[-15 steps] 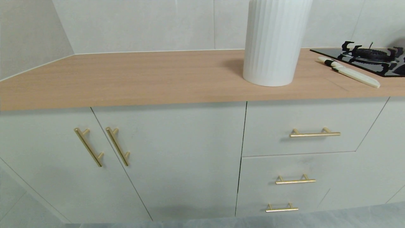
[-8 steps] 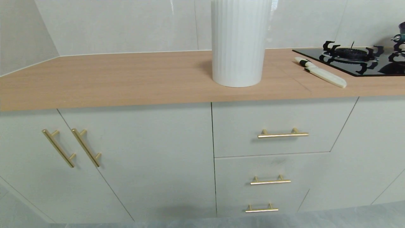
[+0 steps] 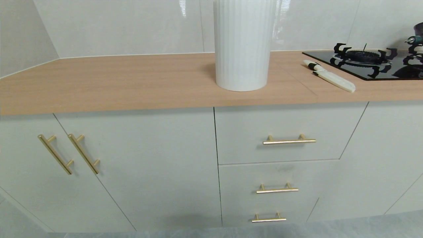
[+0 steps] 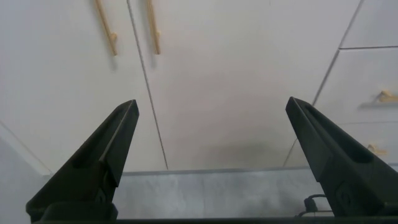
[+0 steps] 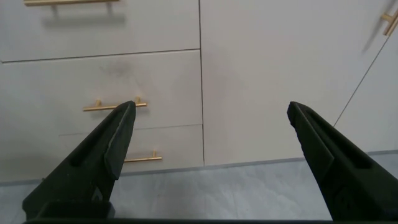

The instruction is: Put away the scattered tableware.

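A cream knife (image 3: 330, 76) with a black band at the handle lies on the wooden countertop (image 3: 132, 79), just left of the black gas hob (image 3: 370, 62). A tall white ribbed cylinder (image 3: 243, 43) stands on the counter to the left of the knife. My left gripper (image 4: 211, 115) hangs low in front of the cabinet doors, open with nothing between its fingers. My right gripper (image 5: 208, 118) is also low, facing the lower drawers, open and holding nothing.
Below the counter are two cabinet doors with gold handles (image 3: 69, 153) and three drawers with gold bar handles (image 3: 289, 141). Grey tiled wall runs behind the counter. A dark pot part (image 3: 418, 34) shows at the far right edge. Grey floor lies below.
The whole head view has shifted so that everything sits further left: the camera has turned or moved to the right. The knife and the cylinder keep their places on the counter.
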